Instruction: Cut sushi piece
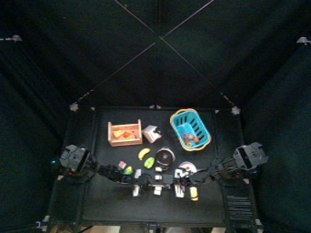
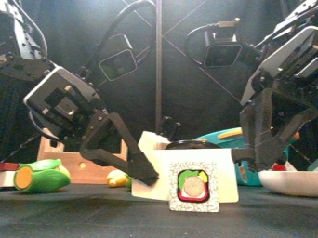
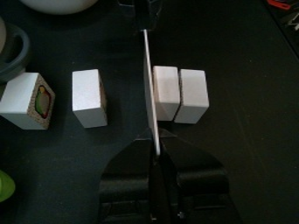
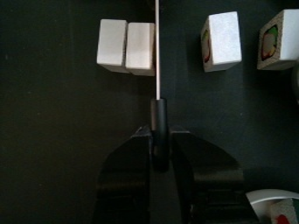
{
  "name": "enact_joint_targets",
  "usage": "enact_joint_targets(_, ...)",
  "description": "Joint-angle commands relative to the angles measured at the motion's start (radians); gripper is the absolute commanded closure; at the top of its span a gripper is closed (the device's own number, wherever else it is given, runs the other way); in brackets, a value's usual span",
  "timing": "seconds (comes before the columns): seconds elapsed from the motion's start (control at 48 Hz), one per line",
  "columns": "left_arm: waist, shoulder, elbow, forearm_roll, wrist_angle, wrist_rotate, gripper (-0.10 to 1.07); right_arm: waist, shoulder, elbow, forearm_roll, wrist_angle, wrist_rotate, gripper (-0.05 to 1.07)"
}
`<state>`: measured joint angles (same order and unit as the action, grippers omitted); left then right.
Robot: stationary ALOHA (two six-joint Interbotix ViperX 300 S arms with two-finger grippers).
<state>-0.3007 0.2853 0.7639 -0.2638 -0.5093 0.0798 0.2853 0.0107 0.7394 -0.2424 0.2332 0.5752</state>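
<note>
Several white sushi pieces lie in a row on the black table. Two slices [image 3: 180,93] sit pressed together. A single white piece [image 3: 89,96] and a piece with green and pink filling [image 3: 28,101] lie on the blade's other side. A white-bladed knife [image 3: 151,87] stands edge-down just beside the pair of slices [image 4: 126,45]. My left gripper [image 3: 155,153] is shut on the blade's near end. My right gripper [image 4: 156,131] is shut on the knife's black handle [image 4: 156,114]. In the front view a filled piece [image 2: 195,186] faces the camera between both arms.
A wooden crate [image 1: 123,134] and a blue basket [image 1: 191,128] stand at the table's back. A white bowl [image 2: 292,181] sits at the right. Green toy food [image 2: 44,177] and a yellow piece [image 2: 118,177] lie at the left.
</note>
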Motion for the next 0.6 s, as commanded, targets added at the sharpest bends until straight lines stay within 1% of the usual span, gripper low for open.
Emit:
enact_joint_targets(0.0,0.005,-0.029,-0.018,0.002,-0.003,0.003,0.55,-0.002,-0.017,-0.025,-0.005,0.009,-0.002,0.55)
enact_joint_targets(0.25,0.014,-0.084,-0.012,0.015,-0.003,0.006,0.55,-0.002,-0.061,-0.038,-0.011,0.092,-0.002,0.55)
enact_joint_targets(0.396,0.031,-0.109,-0.008,0.041,-0.003,0.008,0.55,-0.003,-0.098,-0.038,-0.012,0.107,-0.002,0.55)
enact_joint_targets(0.583,0.038,-0.120,-0.008,0.049,-0.009,0.008,0.55,-0.003,-0.129,-0.040,-0.012,0.107,-0.003,0.55)
